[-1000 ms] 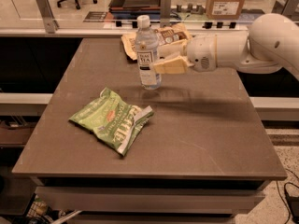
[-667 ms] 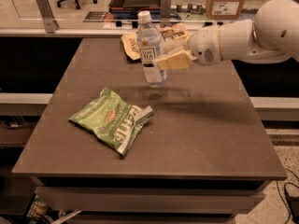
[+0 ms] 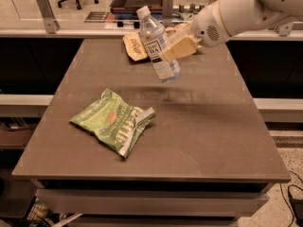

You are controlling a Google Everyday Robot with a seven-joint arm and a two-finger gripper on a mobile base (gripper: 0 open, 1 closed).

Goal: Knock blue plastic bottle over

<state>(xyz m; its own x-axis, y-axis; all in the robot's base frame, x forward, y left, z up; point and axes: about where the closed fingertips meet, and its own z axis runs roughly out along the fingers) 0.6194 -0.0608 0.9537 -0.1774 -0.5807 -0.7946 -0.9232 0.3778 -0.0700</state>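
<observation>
Camera view. The clear, faintly blue-tinted plastic bottle with white screw cap and white label [image 3: 158, 46] is at the far centre of the brown rectangular table [image 3: 213, 141]. It leans steeply, with the cap toward the far left and the base toward the near right. The base hangs clear of the tabletop.

The tan-tipped gripper [image 3: 176, 49] on the white robot arm [image 3: 236, 13] reaches in from the right. It is against the right side of the bottle at label height. The gripper is closed and clamped on the bottle.

A crumpled brown snack bag [image 3: 135, 46] lies on the table just behind and to the left of the bottle. A flat green snack bag [image 3: 113, 122] lies well apart from the bottle, toward the near left.

Step in hand, as judged: tip the bottle further over.

1. Keep hold of the lifted bottle, turn it further over and lower it to the table.
2. Then release the bottle so it lies freely.
3. Expect the light, round bottle to roll after landing.
4. Direct the bottle onto bare table between the two bags.
5. Withdraw the gripper upward and to the right, clear of the bottle.
</observation>
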